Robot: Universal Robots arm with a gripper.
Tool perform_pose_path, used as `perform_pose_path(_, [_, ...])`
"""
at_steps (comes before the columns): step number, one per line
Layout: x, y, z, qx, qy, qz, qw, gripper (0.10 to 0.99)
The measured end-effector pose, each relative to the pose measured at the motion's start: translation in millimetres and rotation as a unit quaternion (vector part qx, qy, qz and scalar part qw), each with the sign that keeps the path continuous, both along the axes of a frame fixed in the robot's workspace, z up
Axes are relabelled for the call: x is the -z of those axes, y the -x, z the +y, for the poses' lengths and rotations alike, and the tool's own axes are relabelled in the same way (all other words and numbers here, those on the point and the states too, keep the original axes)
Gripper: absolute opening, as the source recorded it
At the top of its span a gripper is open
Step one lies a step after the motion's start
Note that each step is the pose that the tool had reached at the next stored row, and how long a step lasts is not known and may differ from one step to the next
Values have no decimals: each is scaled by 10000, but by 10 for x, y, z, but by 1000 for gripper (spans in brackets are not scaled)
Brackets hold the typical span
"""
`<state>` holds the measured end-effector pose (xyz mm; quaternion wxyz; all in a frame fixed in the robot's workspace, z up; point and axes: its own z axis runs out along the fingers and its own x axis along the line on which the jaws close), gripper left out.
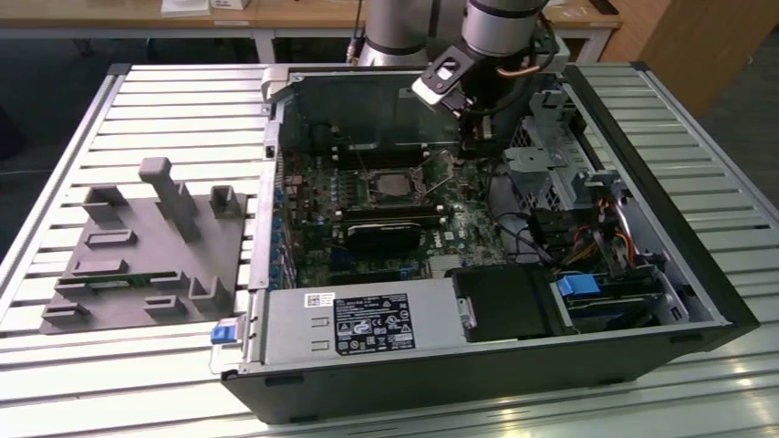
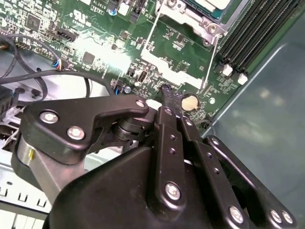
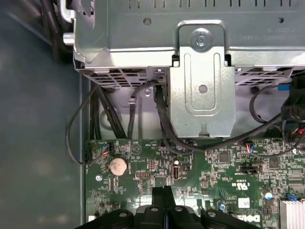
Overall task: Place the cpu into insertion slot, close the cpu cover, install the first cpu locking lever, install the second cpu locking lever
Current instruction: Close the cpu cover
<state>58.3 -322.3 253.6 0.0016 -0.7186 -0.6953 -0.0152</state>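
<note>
1. Far on the exterior view's left, a grey moulded fixture (image 1: 146, 246) sits on the slatted desk (image 1: 182, 100), well apart from the action.
2. Next comes the open computer case (image 1: 487, 365) with its green motherboard (image 1: 310, 196) lying flat inside and the power supply (image 1: 353, 324) along the near edge.
3. Mid-board, there's the cpu (image 1: 393, 185), pale and square, seated in the insertion slot (image 1: 364, 187).
4. In the second wrist view the silvery cpu cover (image 2: 195, 16) frames the chip's edge, and two thin wire levers (image 2: 151, 38) run out from the socket across the board.
5. Just to the exterior view's right of the socket, the gripper (image 1: 475, 146) hangs low over the board. Its fingers (image 3: 161, 198) are pressed together with nothing between them, and both wrist views confirm it.
6. A coin battery (image 3: 118, 165) lies near the fingertips.
7. Further right, the metal drive cage (image 1: 548, 160) and a tangle of black cables (image 1: 524, 233).
</note>
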Motion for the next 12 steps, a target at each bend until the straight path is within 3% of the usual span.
perform_pose_path(12, [130,-10,0,0,0,5,10000,106])
